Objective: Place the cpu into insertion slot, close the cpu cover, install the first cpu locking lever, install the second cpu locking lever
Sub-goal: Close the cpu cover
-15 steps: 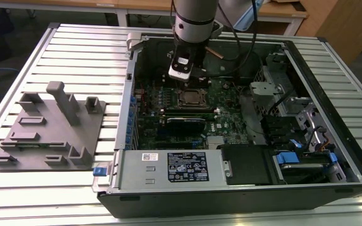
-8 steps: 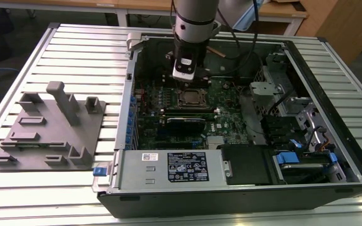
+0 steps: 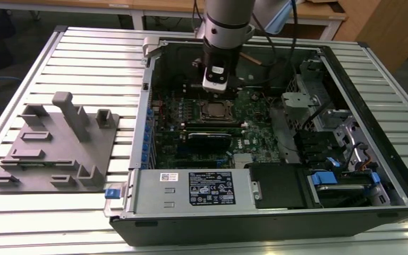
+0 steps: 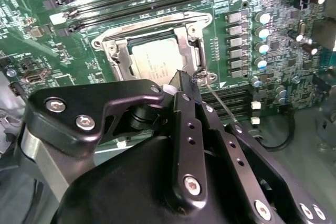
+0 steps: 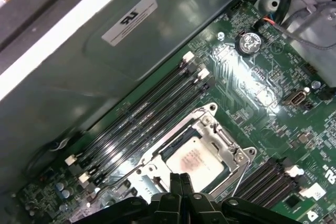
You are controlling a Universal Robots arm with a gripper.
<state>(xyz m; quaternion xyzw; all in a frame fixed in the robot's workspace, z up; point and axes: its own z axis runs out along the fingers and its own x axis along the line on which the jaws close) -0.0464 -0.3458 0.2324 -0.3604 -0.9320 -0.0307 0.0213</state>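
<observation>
End effector (image 4: 184, 77) fingers (image 4: 181, 95) are clenched together with nothing visible between them, tips down at one edge of the cpu (image 4: 155, 61). The cpu lies flat in the insertion slot (image 5: 181, 141), directly beneath and just ahead of the tips in both wrist views. The cpu cover (image 4: 114, 51) is folded down, its silvery frame ringing the cpu. Just beside the tips, at the cover corner nearest them, starts a thin wire locking lever (image 4: 220, 103). Its long axis runs away from the cpu, slanting out over the green motherboard (image 4: 31, 19). Whether the tips touch it I cannot tell. A second wire lever (image 4: 152, 24) lies along the far side of the cpu, next to the memory slots (image 5: 136, 124). In the exterior view the arm stands over the cpu inside the open computer case (image 3: 374, 106), which rests on the slatted counter (image 3: 83, 48).
</observation>
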